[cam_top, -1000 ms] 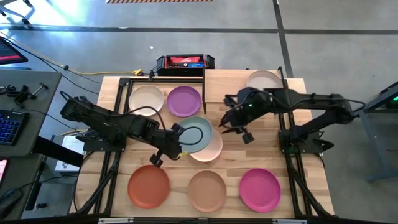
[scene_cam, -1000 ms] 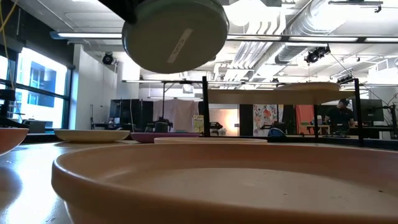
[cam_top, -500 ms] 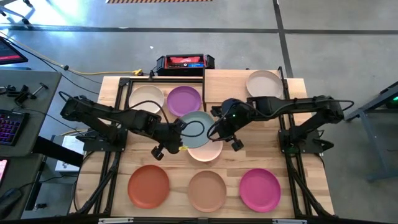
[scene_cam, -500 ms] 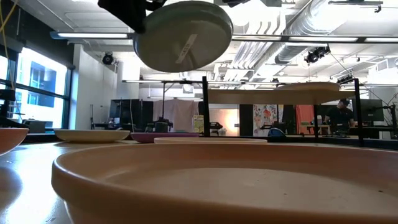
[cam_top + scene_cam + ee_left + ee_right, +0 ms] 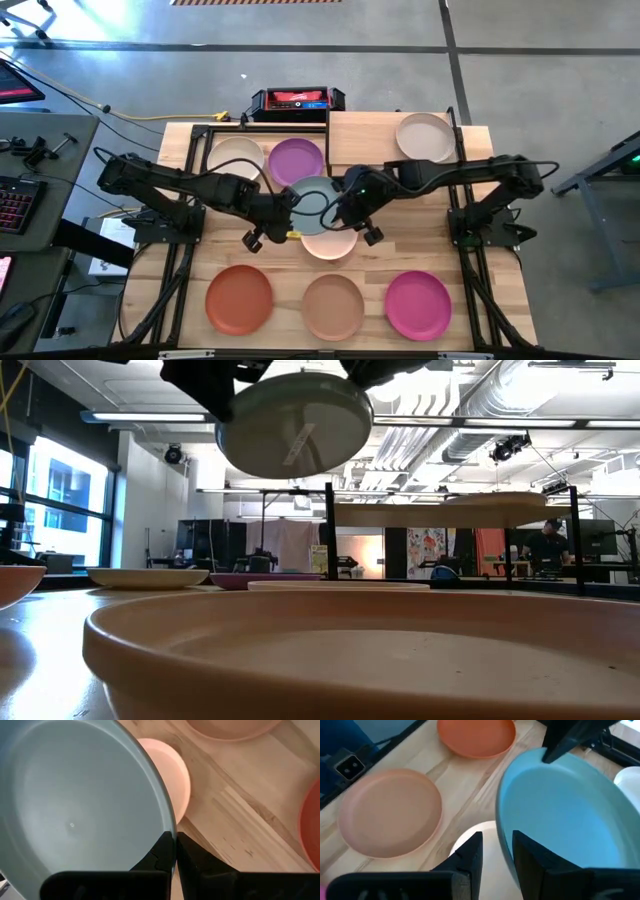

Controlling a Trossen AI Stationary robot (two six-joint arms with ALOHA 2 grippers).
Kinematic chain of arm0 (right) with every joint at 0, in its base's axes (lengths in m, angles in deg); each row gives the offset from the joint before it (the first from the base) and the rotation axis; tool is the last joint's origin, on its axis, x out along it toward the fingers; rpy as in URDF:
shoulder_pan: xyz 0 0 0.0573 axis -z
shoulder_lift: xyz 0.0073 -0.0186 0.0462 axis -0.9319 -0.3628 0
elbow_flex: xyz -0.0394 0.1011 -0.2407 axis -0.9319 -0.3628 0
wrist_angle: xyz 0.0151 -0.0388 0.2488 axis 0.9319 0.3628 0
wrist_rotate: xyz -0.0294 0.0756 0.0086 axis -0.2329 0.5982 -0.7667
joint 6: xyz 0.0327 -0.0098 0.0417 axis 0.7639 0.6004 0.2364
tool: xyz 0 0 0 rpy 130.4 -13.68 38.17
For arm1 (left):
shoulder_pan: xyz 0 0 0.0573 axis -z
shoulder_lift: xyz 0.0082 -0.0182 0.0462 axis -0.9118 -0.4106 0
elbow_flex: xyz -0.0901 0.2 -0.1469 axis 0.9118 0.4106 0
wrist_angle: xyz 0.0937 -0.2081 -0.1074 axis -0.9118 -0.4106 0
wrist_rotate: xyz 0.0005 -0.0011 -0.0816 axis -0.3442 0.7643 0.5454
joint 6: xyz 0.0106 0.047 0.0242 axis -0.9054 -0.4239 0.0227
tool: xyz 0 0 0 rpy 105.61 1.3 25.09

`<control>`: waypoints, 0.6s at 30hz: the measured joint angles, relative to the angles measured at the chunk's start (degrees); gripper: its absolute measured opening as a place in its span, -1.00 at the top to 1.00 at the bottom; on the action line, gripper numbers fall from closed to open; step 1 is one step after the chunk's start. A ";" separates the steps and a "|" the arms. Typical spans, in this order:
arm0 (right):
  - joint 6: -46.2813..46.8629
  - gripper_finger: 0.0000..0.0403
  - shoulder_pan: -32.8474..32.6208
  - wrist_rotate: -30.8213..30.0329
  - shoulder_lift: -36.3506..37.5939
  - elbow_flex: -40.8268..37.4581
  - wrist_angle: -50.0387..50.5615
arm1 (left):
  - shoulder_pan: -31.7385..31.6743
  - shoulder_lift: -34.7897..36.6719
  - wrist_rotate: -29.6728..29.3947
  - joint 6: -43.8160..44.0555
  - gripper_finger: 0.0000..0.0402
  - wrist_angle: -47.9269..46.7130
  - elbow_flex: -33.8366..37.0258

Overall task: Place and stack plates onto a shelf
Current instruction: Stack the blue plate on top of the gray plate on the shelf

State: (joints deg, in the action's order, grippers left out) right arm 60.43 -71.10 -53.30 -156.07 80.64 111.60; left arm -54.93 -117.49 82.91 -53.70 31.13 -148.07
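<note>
High view gives you the layout. Your left gripper [image 5: 285, 212] is clamped shut on the near rim of the pale teal plate [image 5: 316, 200], lifted above the table [image 5: 420, 255]; the low view shows it in the air. Just below it the pale pink plate [image 5: 331, 243] lies flat. Your right gripper [image 5: 343, 210] straddles the teal plate's opposite rim, jaws either side of the edge; you cannot tell whether they pinch it. Farther right, the shelf [image 5: 365, 135] carries the grey plate [image 5: 424, 136] at its right end.
</note>
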 joint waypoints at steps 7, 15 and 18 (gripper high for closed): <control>0.00 0.59 0.00 -2.08 -0.87 0.00 -0.02 | 0.00 0.00 0.00 -0.02 1.00 -0.24 0.00; 1.40 0.59 0.00 -5.89 -1.01 0.00 1.15 | 0.02 0.00 0.00 0.05 1.00 -0.22 0.00; 1.49 0.59 0.00 -6.01 -1.17 0.00 1.86 | 0.00 0.00 0.00 0.48 1.00 -0.20 0.00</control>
State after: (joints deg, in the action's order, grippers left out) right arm 61.91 -71.10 -59.31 -157.24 80.64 113.46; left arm -54.93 -117.49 82.91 -53.23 30.93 -148.07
